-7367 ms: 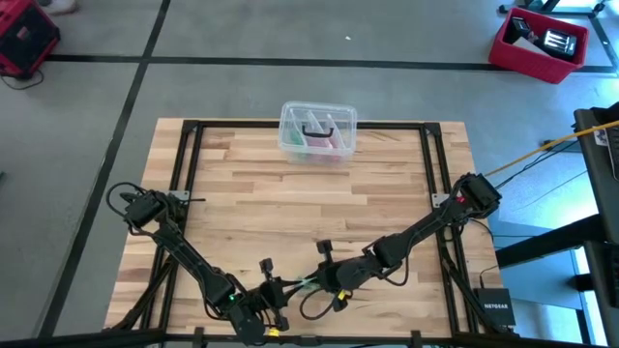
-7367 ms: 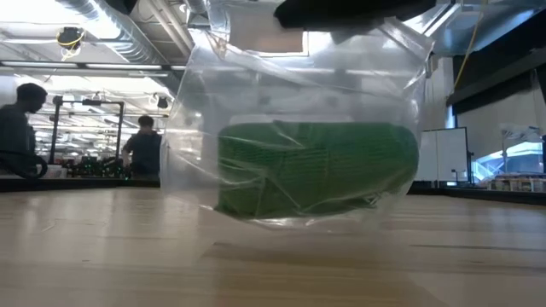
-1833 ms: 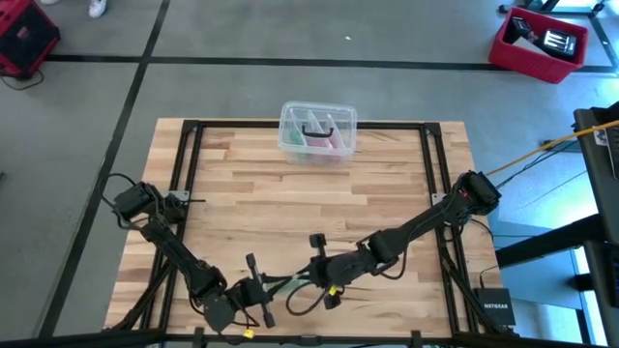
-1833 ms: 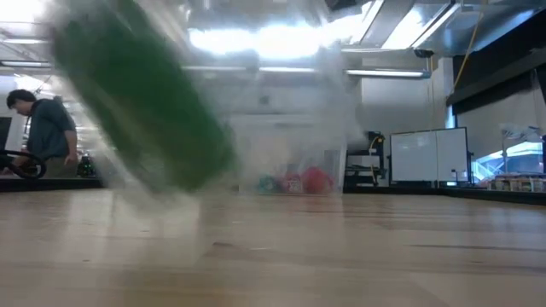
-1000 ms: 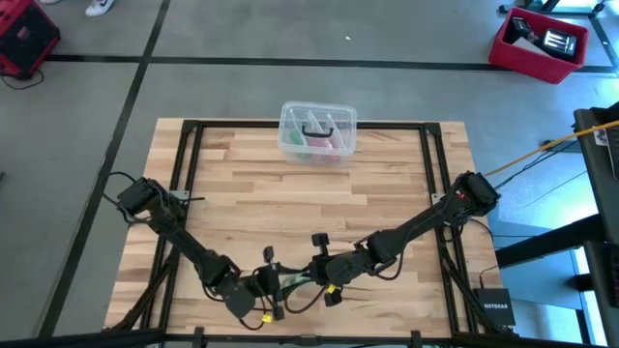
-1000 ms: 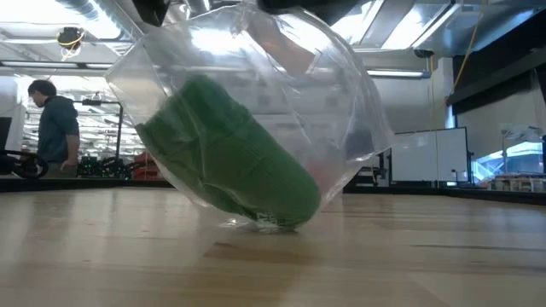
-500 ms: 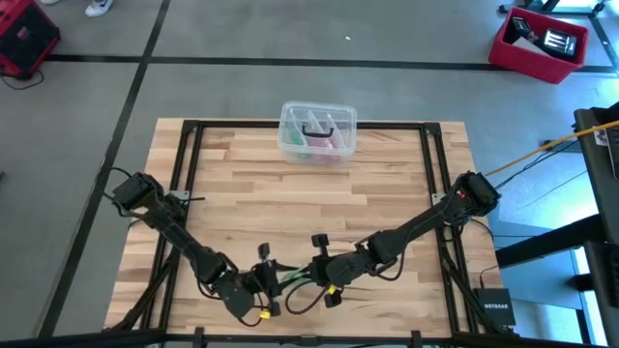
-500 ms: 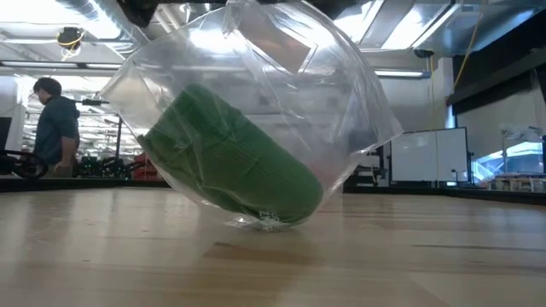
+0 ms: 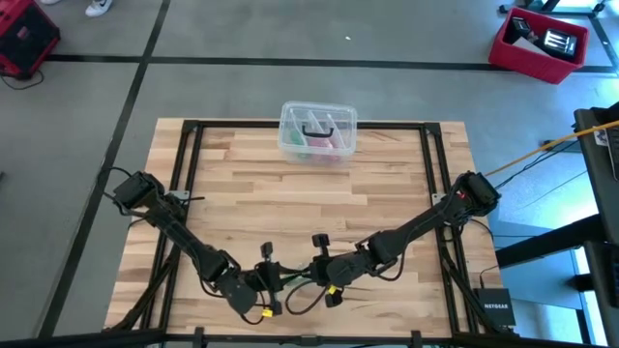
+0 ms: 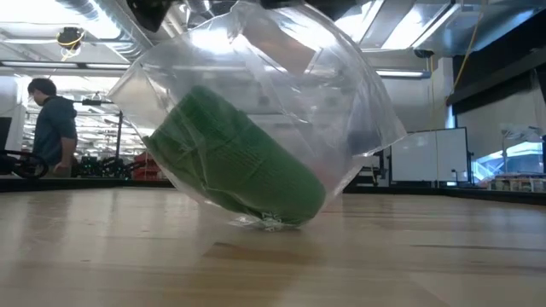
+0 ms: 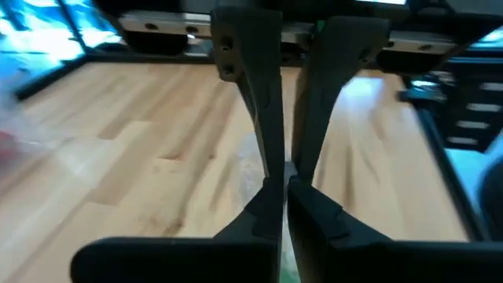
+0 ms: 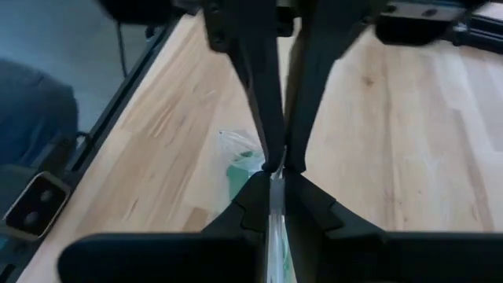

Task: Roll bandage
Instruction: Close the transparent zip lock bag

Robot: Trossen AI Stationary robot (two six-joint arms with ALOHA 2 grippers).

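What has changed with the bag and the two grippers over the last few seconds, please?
The left gripper came back toward the right gripper and shut on the clear bag, which now hangs tilted with the green bandage inside. The right gripper stayed clamped on it; the plastic box has not moved.

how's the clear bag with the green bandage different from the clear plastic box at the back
The clear bag is soft, crumpled film; the clear plastic box is a rigid tub. The bag hangs tilted near the table's front edge, pinched at the top by the left end effector and the right end effector, with its lowest corner about at the wood; the box sits flat at the far edge. The bag holds the green bandage; the box holds pink and green items. Both are see-through.
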